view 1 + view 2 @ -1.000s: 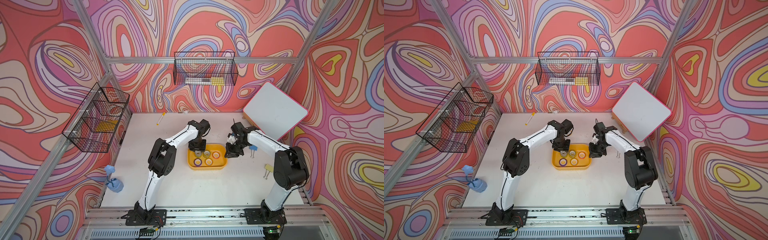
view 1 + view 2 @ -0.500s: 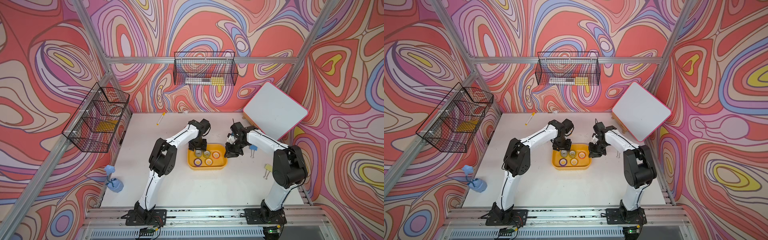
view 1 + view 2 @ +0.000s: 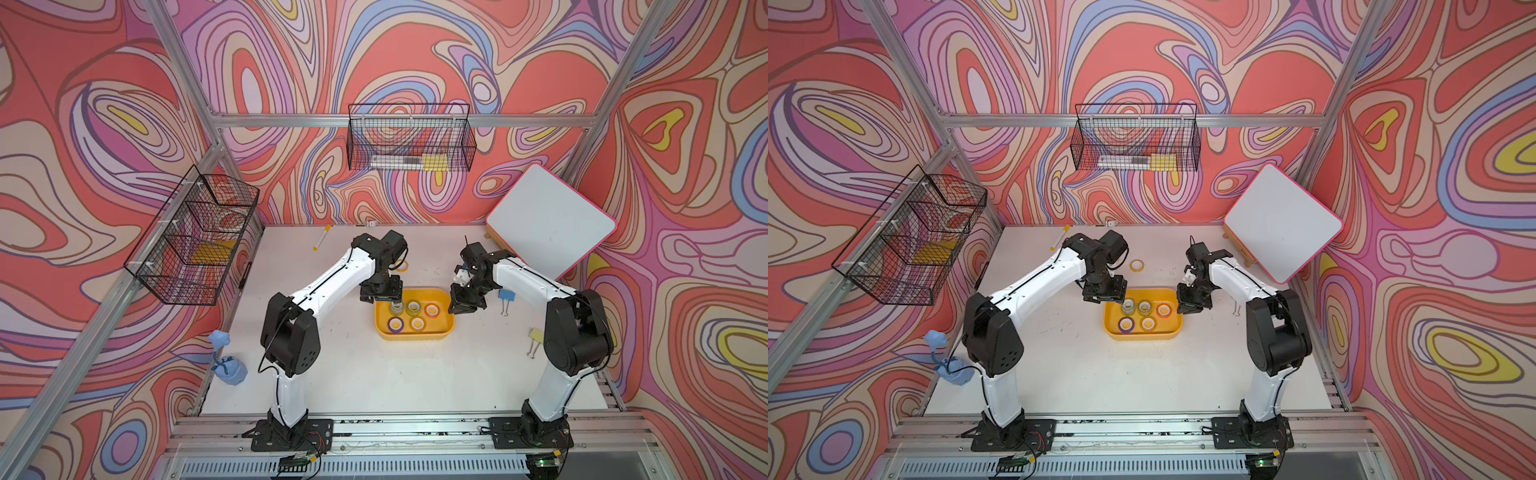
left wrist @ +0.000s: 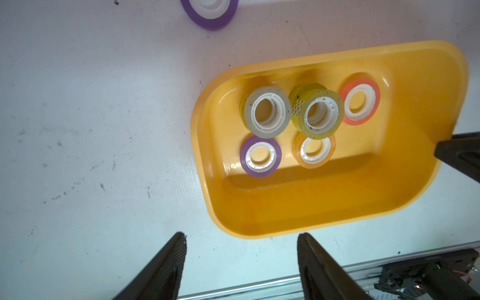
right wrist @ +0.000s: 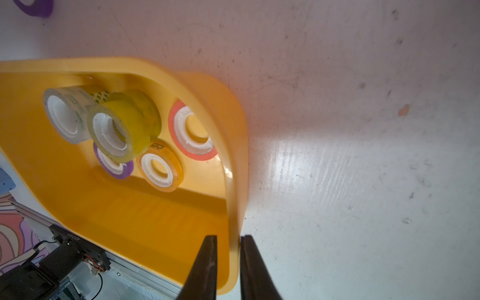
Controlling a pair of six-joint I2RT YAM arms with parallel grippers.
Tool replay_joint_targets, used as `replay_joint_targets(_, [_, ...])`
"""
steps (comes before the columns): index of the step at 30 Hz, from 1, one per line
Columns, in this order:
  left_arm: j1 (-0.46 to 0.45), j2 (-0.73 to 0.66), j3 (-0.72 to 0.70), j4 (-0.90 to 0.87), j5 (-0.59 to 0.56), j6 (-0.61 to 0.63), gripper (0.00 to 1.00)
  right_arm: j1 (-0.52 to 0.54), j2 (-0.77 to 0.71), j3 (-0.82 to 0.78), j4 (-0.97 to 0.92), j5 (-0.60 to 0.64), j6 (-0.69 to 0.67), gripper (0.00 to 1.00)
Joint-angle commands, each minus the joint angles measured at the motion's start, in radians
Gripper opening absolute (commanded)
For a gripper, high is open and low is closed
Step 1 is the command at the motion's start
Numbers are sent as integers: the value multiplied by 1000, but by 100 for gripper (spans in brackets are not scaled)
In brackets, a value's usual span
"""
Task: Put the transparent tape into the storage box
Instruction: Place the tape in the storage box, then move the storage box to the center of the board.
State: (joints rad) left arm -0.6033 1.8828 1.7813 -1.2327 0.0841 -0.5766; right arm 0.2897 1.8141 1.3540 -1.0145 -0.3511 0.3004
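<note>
Yellow-orange plastic is framing the outcome. The left end effector is hanging spread and empty above the storage box, having just let go. The transparent tape is lying flat inside the box, toward the end opposite the clamped rim. The placement is looking done, I judge. The right end effector is pinching the box's rim. Also sitting inside are a tilted yellow-tinted roll, a coral roll, a purple roll and an amber roll.

Glossy plastic storage box; scuffed, faintly shiny table
</note>
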Motion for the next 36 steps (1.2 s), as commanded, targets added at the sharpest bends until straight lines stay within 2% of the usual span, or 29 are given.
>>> replay_joint_targets(1, [38, -41, -32, -68, 9, -10, 72, 3, 20, 17, -4, 13, -1, 18])
replay_joint_targets(8, [77, -88, -159, 6, 92, 13, 72, 4, 29, 22, 1, 0, 2, 11])
replay_joint_targets(14, [100, -126, -251, 58, 95, 21, 71, 6, 26, 28, 0, -9, -4, 8])
replay_joint_targets(24, [177, -215, -306, 23, 33, -5, 69, 62, 74, 86, 4, -22, 27, 1])
replay_joint_targets(36, [278, -336, -360, 0, 5, 0, 67, 183, 197, 227, 48, -51, 157, 0])
